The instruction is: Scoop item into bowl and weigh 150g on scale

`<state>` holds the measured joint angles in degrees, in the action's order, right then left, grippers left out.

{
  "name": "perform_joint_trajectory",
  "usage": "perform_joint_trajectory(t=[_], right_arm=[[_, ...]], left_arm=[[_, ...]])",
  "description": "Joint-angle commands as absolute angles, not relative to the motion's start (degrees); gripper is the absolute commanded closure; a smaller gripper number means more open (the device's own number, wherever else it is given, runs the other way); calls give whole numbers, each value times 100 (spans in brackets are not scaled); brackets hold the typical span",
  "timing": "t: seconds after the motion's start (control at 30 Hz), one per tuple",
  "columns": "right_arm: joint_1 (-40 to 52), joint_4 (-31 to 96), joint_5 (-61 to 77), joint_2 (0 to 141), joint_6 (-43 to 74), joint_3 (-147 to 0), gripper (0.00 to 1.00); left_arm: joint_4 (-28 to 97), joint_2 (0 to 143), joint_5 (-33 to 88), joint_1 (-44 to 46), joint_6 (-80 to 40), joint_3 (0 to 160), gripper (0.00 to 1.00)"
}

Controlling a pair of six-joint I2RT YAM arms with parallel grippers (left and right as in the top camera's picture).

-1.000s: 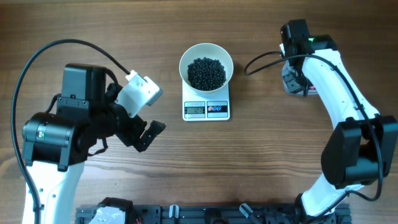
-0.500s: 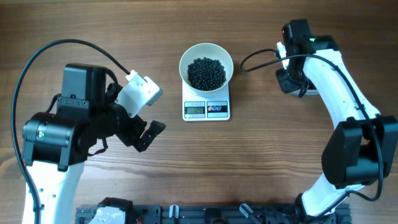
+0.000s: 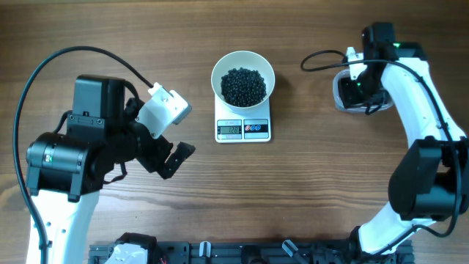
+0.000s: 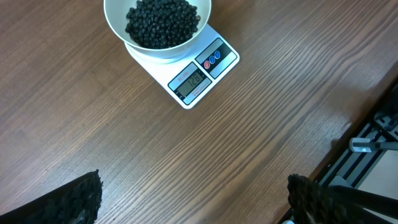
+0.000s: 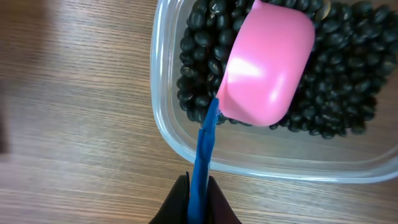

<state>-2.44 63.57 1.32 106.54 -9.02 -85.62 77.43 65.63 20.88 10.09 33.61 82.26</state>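
The table (image 3: 308,198) is carrying everything, with the scale (image 3: 243,130) sitting near its middle. The left arm (image 3: 73,161) is waiting well off to its own side of the scale. Its left fingers (image 4: 74,202) are spread wide and gripping nothing, probably so that the route to the scale is kept free.

The right arm (image 3: 418,125) is reaching over the clear tub (image 5: 186,143), which is standing well apart from the scale on that arm's side and serving as the supply. The bowl (image 3: 220,70) is resting on the scale's platform, so whatever is tipped in is weighed at once. The scale's display is facing the robot, and its digits are clear enough to read in the left wrist view.

The right fingers (image 5: 177,202) are clenched on the blue handle of the scoop (image 5: 267,62). The pink cup is lying down among the tub's pellets with its back to the wrist camera, which looks like digging for another load. The item (image 3: 243,86) is already lying heaped in the bowl on the scale, with more in the tub.

A black cable (image 3: 322,57) is looping between tub and scale, and it may be the one thing able to snag a loaded pass. A dark rack (image 3: 242,253) is lying along the table's edge nearest the robot, well apart from the scale.
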Motion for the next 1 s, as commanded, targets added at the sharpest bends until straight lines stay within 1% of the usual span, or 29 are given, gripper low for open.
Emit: perform_joint_trajectory(t=[0.0,0.23,0.57,0.8,0.97], right_arm=[[-558,6377,1125,10661,-858,-8517,96],[-1129,6571,1577,10661,-707,-8519,96],[-1990,6869,3050,10661,-753,-8517,96],[-2335,7295,3306,10661,-1050,-8517,96],[-2447,7264,3304,10661,-878,-8514,96]], left_arm=[[7745,6541,2156,967,3426,8315,0],[7747,6541,2158,967,3426,8315,0],[7745,6541,2158,967,3426,8315,0],[7745,6541,2158,967,3426,8315,0],[7745,6541,2158,967,3426,8315,0]])
